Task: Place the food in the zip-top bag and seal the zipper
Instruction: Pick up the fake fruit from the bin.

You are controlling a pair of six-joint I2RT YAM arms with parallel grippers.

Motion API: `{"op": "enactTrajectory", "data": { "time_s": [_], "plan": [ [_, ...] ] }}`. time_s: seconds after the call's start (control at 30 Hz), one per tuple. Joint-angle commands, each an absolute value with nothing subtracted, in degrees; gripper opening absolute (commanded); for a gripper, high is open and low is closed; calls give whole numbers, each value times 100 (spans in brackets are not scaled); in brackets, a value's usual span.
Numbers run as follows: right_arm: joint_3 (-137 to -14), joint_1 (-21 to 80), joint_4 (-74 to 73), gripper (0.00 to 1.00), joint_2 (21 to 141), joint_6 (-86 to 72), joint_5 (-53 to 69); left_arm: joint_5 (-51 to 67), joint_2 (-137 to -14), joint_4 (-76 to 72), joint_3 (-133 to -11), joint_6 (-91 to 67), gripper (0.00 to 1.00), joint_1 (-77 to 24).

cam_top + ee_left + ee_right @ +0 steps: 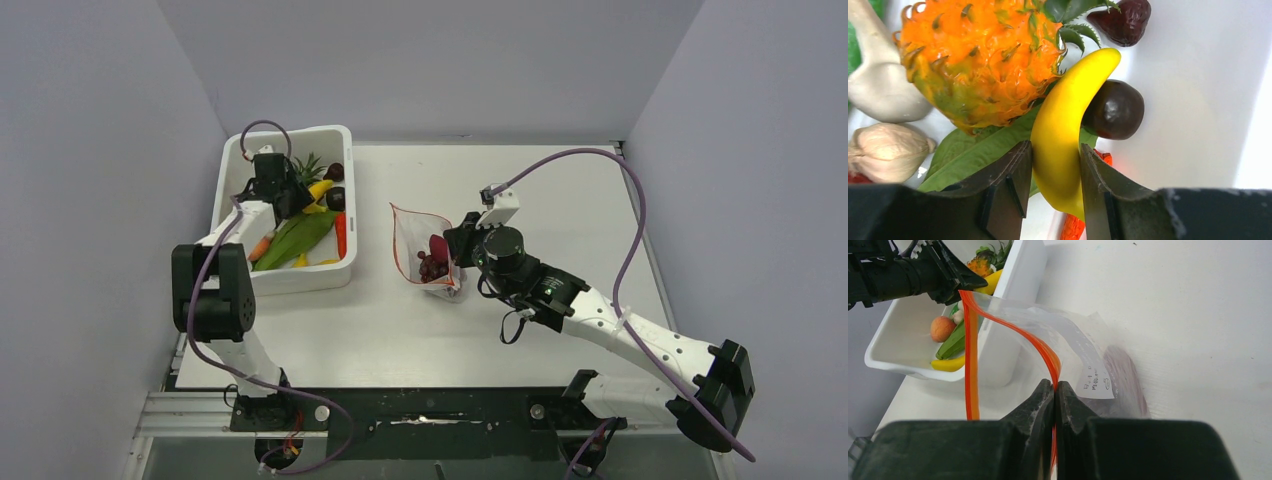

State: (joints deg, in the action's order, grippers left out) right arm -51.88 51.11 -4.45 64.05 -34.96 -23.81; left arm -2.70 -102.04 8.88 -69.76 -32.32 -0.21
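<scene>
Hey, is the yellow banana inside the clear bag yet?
No: the banana lies in the white tub, between the fingers of the left gripper, well apart from the zip-top bag.

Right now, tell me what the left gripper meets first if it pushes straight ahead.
The banana, already between the left gripper's jaws; beyond them, probably the green leaf and pineapple, though depth is unclear.

zip-top bag [415, 235] 1 | tub [290, 281] 1 | pineapple [978, 55] 1 | garlic [888, 152] 1

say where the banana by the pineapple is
In the top view the banana lies at left in the tub, between the fingers of the left tool, with the pineapple and a dark fruit beside it.
</scene>
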Motion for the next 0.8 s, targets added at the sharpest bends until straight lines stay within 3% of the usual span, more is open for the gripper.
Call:
{"op": "enactTrajectory", "data": {
  "time_s": [0.0, 0.43, 0.77],
  "plan": [
    [-5396, 5166, -141, 0, 6189, -3507, -2373, -681, -9716, 1044, -7277, -2943, 11, -29],
    [-5276, 5185, -116, 0, 6121, -3516, -2330, -491, -9097, 1454, -6601, -2813, 11, -44],
    [-5211, 5190, -82, 0, 6003, -3487, -2320, 184, -9935, 1906, -6744, -2619, 19, -22]
  ]
}}
